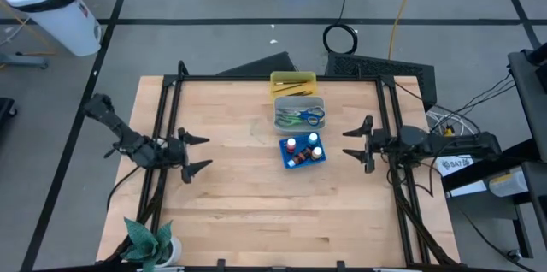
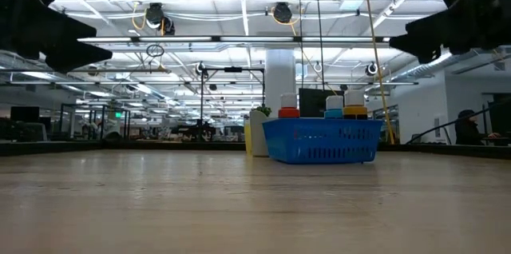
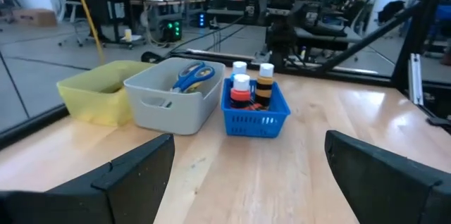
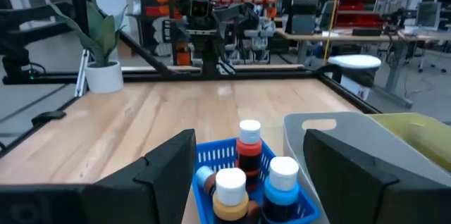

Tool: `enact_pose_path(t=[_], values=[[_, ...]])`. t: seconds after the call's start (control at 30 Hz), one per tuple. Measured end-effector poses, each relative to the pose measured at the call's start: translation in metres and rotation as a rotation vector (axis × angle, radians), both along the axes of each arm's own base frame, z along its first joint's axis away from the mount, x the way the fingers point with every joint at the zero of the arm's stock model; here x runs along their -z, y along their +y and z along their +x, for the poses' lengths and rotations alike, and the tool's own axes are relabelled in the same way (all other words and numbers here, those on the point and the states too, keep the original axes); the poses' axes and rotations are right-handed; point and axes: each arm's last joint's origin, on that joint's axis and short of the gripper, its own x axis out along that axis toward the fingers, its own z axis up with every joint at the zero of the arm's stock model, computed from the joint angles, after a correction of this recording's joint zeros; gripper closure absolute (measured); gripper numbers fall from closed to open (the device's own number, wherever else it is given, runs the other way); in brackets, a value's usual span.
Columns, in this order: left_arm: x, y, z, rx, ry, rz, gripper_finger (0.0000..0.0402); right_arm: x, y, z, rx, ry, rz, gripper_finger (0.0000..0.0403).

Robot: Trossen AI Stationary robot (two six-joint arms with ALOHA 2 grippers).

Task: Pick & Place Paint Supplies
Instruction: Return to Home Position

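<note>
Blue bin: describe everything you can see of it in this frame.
The blue bin is a small rectangular basket of what looks like plastic, its walls slotted with vertical openings under a solid rim. It sits flat and upright on the wooden table, near the middle, turned slightly askew, close beside the grey tray; whether they touch is unclear. Three paint bottles stand upright inside, their caps above the rim; a fourth lies on its side.

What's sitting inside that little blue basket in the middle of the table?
Three small paint bottles stand upright and a fourth lies on its side in the blue basket; red, blue and orange-yellow bodies show. The fourth is brownish and dark with a pale cap, and the basket floor beneath them is covered.
</note>
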Motion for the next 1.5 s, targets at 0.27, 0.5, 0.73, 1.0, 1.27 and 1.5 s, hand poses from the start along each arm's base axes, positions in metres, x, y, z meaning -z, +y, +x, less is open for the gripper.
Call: enact_pose_path(t=[0.27, 0.5, 0.73, 1.0, 1.27, 1.5], values=[[0.000, -0.002, -0.001, 0.017, 0.003, -0.002, 0.0023, 0.012, -0.002, 0.003, 0.079, -0.106, -0.046, 0.0156], [0.000, -0.002, -0.001, 0.022, -0.006, -0.049, 0.0023, 0.021, -0.003, -0.004, 0.096, -0.030, -0.068, 0.0156], [0.000, -0.002, -0.001, 0.022, -0.005, -0.043, 0.0023, 0.023, -0.003, -0.001, 0.094, 0.008, -0.088, 0.0156], [0.000, -0.002, -0.001, 0.023, -0.005, -0.043, 0.0023, 0.016, -0.003, 0.001, 0.102, -0.062, -0.081, 0.0156], [0.000, -0.002, -0.001, 0.023, -0.005, -0.043, 0.0023, 0.016, -0.003, 0.001, 0.102, -0.062, -0.081, 0.0156], [0.000, -0.002, -0.001, 0.023, -0.005, -0.043, 0.0023, 0.016, -0.003, 0.001, 0.102, -0.064, -0.081, 0.0156]])
